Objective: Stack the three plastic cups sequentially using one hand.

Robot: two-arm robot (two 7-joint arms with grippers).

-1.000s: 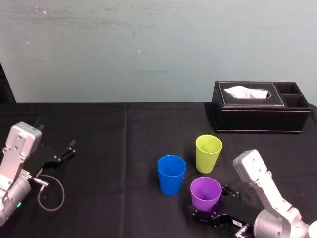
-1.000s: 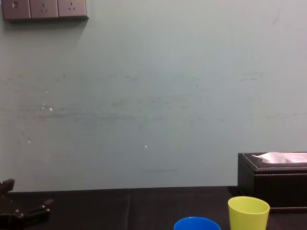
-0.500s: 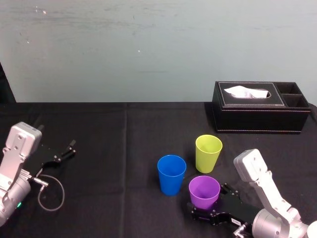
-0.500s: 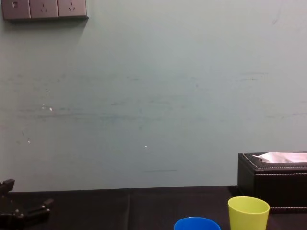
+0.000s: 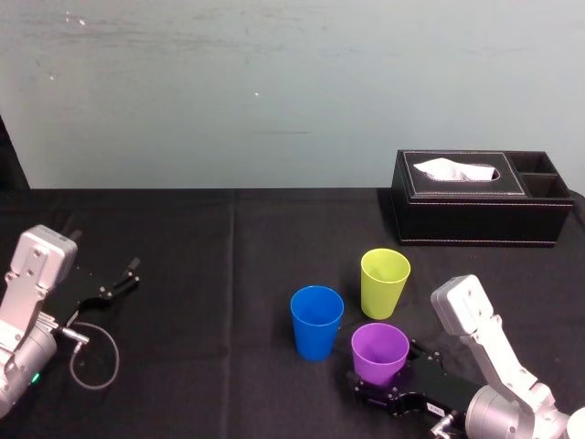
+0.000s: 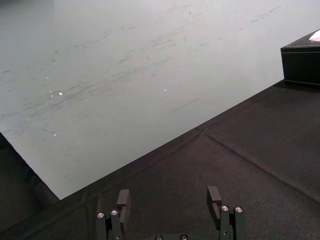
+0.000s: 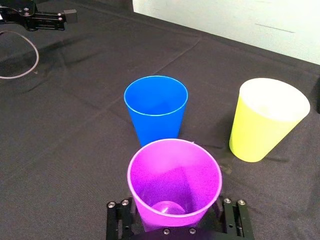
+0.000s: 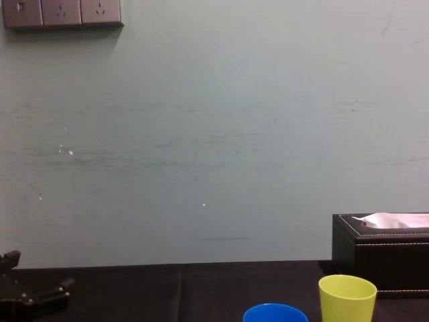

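A black cloth-covered table (image 5: 201, 247) ran back to a pale wall, and its far edge met that wall straight across. A black tissue box (image 5: 482, 210) sat at the far right, well apart from the cups. The widest open stretch of cloth lay on the left, between the cups and the left gripper (image 6: 170, 200). That gripper was parked low near the left edge of the table with its jaws spread wide and nothing between them. A loop of grey cable (image 5: 96, 355) lay on the cloth beside that arm.

The three cups stood upright, mouths up, in a tight cluster right of centre. The purple cup (image 5: 379, 352) was nearest the robot. The right gripper (image 5: 388, 375) reached in low from the near right corner and straddled the lower part of the purple cup. In the right wrist view the cup rose directly out of it. Whether the gripper was pressing on the cup or only flanking it could not be told.

The blue cup (image 5: 316, 322) stood just beyond and to the left of the purple one, very near it. The yellow-green cup (image 5: 385, 282) stood beyond the purple cup and to the right of the blue one, with a strip of bare cloth between them.
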